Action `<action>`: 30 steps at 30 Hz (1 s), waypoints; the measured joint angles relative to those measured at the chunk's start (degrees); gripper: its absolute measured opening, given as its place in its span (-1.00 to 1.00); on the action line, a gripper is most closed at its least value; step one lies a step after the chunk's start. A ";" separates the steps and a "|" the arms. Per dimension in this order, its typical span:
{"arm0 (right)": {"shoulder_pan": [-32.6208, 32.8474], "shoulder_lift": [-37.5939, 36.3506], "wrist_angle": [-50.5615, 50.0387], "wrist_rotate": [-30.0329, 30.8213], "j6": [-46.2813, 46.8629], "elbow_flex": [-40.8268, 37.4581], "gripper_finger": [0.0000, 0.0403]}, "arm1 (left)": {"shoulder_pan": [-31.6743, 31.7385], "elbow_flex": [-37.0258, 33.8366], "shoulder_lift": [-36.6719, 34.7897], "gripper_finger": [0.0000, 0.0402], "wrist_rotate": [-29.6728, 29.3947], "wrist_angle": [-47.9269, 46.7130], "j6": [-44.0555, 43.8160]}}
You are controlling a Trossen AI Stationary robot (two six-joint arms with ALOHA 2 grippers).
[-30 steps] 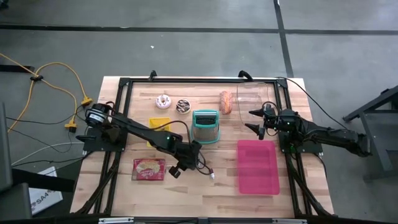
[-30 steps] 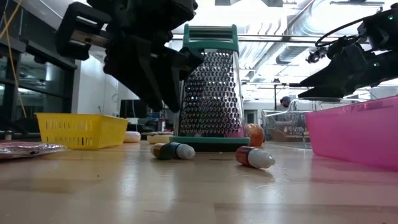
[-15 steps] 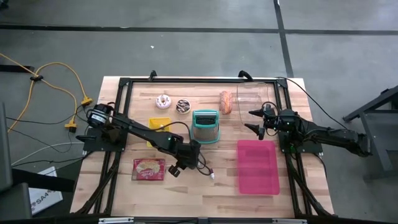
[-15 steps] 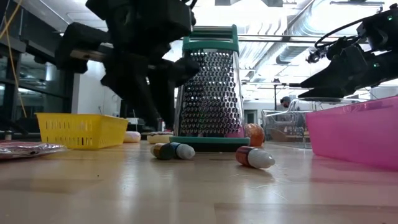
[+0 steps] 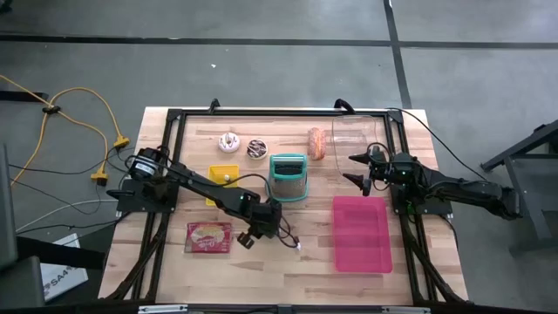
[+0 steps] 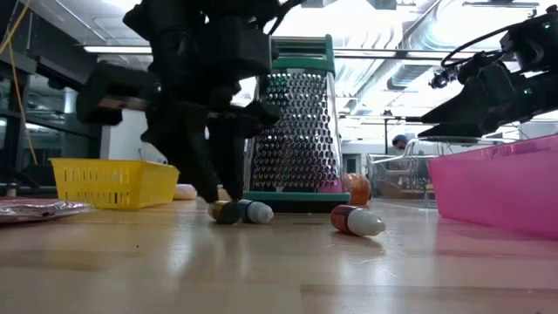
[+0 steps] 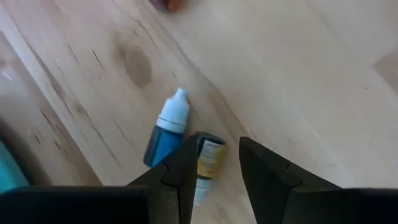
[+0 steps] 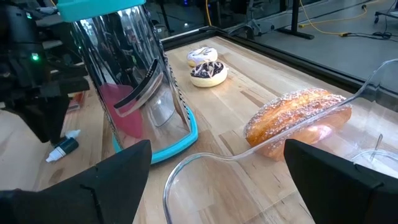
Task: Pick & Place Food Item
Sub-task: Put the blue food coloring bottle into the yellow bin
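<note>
From above, the left gripper (image 5: 259, 228) hangs low over the table's front middle, just in front of the grater (image 5: 289, 177), while the right gripper (image 5: 359, 168) waits beside the clear container (image 5: 355, 133), behind the pink tray (image 5: 362, 233). A bread roll (image 5: 316, 143), two doughnuts (image 5: 229, 141) and a yellow basket (image 5: 223, 174) sit toward the far side.

At table level, the left gripper's fingers reach down to a small dark bottle (image 6: 227, 211) lying beside a blue one (image 6: 257, 211); a third, red-bodied bottle (image 6: 356, 220) lies apart.

Past the left wrist, the fingers stand partly spread astride the yellow-labelled bottle (image 7: 206, 163), apparently not yet pinching it, though contact is hard to judge. The blue bottle (image 7: 166, 129) touches it.

Past the right wrist, the right fingers are spread wide, holding nothing.

The grasp seems in hand; next comes closing squarely without dragging the blue bottle along.
</note>
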 joint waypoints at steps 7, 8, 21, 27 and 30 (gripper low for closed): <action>0.00 0.02 0.00 0.00 0.00 0.00 0.77 | 0.04 -0.08 0.09 -0.44 -0.33 -0.11 -0.07; 0.00 0.02 0.00 0.00 0.00 0.00 0.77 | 0.04 -0.08 0.09 -0.44 -0.31 -0.11 -0.09; 0.00 0.02 0.03 0.00 0.00 0.00 0.77 | 0.04 -0.08 0.09 -0.44 -0.46 -0.11 -0.07; 0.00 0.02 0.02 0.00 0.00 0.00 0.77 | 0.04 -0.08 0.09 -0.44 -0.46 -0.11 -0.07; 0.00 0.02 0.04 0.00 0.00 0.00 0.77 | 0.04 -0.08 0.09 -0.44 -0.46 -0.11 -0.07</action>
